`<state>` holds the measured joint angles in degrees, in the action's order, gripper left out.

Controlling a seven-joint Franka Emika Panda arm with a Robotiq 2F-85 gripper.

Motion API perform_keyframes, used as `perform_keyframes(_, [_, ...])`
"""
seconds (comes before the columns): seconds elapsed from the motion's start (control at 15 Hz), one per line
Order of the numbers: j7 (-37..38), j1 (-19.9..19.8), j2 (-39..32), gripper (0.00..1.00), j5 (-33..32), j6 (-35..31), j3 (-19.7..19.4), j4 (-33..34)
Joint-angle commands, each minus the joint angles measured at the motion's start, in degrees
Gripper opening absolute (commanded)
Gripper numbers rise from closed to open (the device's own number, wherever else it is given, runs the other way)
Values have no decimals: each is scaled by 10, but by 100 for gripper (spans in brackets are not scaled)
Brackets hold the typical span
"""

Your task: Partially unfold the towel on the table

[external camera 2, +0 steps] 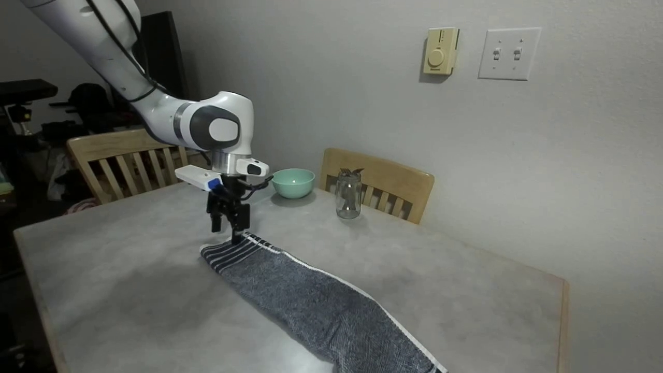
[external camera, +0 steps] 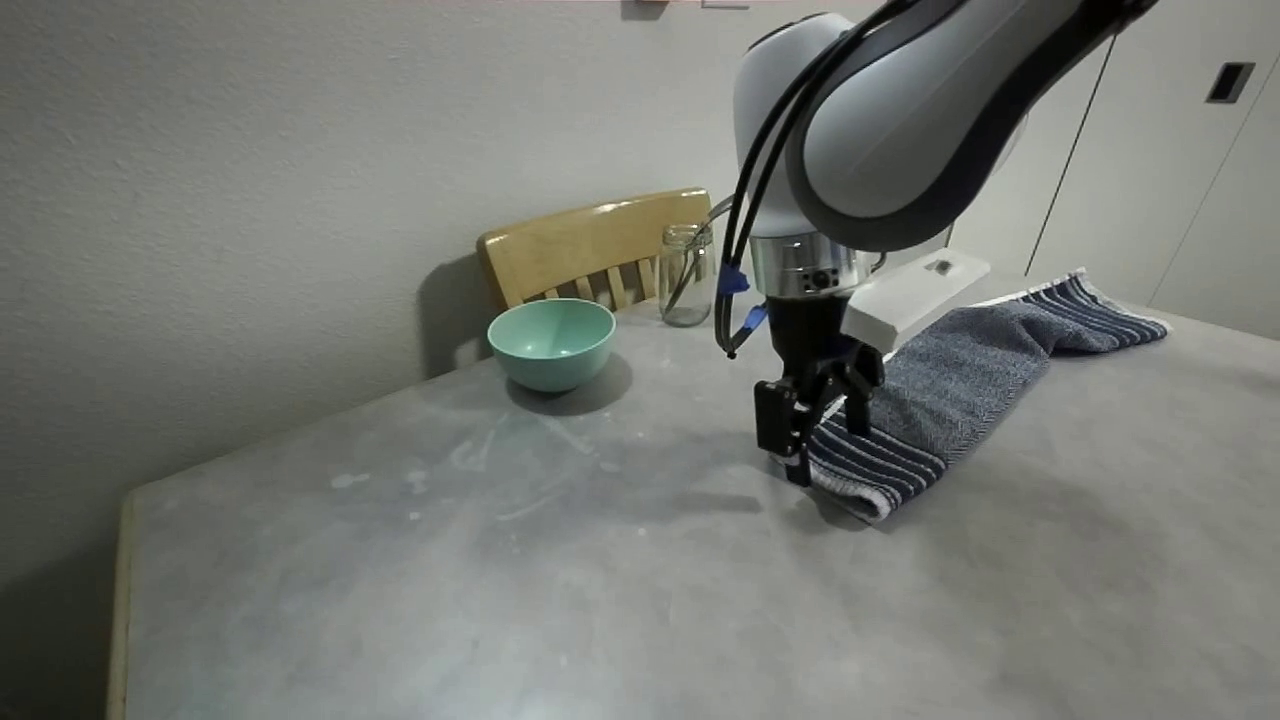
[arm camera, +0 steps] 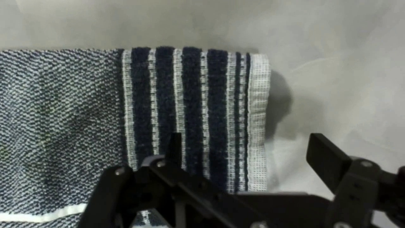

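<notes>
The towel [external camera 2: 311,298] is laid as a long strip on the bench [external camera 2: 476,305]. Its body is grey-blue, and both ends are banded in navy and white; in an exterior view the far striped end [external camera: 1100,315] is shown turned slightly aside, with a bend in the cloth before it. The jaws are pointed down at the opposite striped end and are spread wide. In the wrist view, one side of the jaws is placed over the navy bands, while the other side is placed over bare bench just past the white hem [arm camera: 259,126]. Whether the cloth is touched by them cannot be told. A white edge [arm camera: 57,213] is also seen along one long side, with more cloth shown beyond it.

In both exterior views a teal bowl [external camera: 552,350] and a glass jar [external camera 2: 348,211] are seen upright, set apart from the towel on the side of the bench nearest the wall [external camera 2: 570,181]. Slender utensils [external camera 2: 352,171] are stood in the jar. A wooden chair [external camera 2: 380,168] is placed beyond the bench behind the jar, and in an exterior view another chair [external camera 2: 121,143] is partly covered by the white arm [external camera 2: 166,119]. On the wall, a beige thermostat [external camera 2: 441,51] and a switch plate [external camera 2: 509,54] are mounted.
</notes>
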<state>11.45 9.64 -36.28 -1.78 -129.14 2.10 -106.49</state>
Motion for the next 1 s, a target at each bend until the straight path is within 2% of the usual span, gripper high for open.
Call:
perform_keyframes(0.0, [-32, -10, -12, 100, 3, -3, 6, 10])
perform_keyframes(0.13, [-37, -11, -14, 100, 3, -4, 6, 12])
perform_keyframes(0.27, [-41, -10, -15, 95, 3, -2, 6, 14])
perform_keyframes(0.47, [-35, -6, -13, 96, -6, -3, -1, 11])
perform_keyframes(0.6, [-7, 7, -12, 100, -22, -16, -14, 8])
perform_keyframes(0.93, [120, 62, -32, 100, -102, -48, -60, 17])
